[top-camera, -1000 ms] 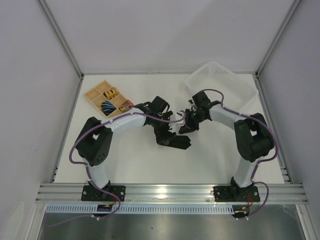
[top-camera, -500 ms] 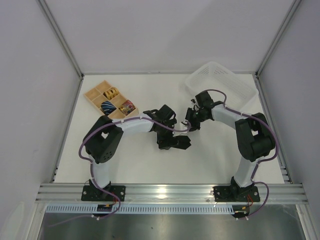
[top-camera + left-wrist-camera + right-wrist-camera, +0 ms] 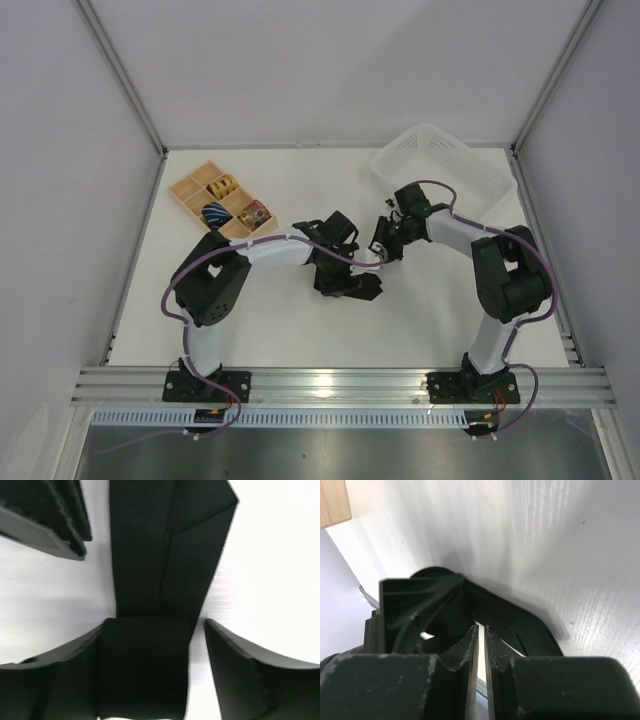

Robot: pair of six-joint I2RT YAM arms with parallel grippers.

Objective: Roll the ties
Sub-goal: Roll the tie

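The black tie (image 3: pixel 364 289) lies on the white table in the middle. In the left wrist view its near part is a rolled-up fold (image 3: pixel 142 665) and the flat strip runs away to the pointed wide end (image 3: pixel 172 540). My left gripper (image 3: pixel 343 272) is open and straddles the fold (image 3: pixel 155 625). Its left finger (image 3: pixel 50 680) touches the fold, and a thin gap shows at the right finger (image 3: pixel 250 675). My right gripper (image 3: pixel 384 247) is shut and empty (image 3: pixel 481 630), just right of the left gripper and above the table.
A wooden compartment tray (image 3: pixel 190 186) with coloured rolls stands at the back left. A white plastic basket (image 3: pixel 442 165) stands at the back right. The right gripper's fingers (image 3: pixel 47 520) show dark at the top left of the left wrist view.
The left arm's wrist has swung right and nearer, bringing its gripper down over the tie. The right gripper has drawn back a little to the right. The tie has stayed put.
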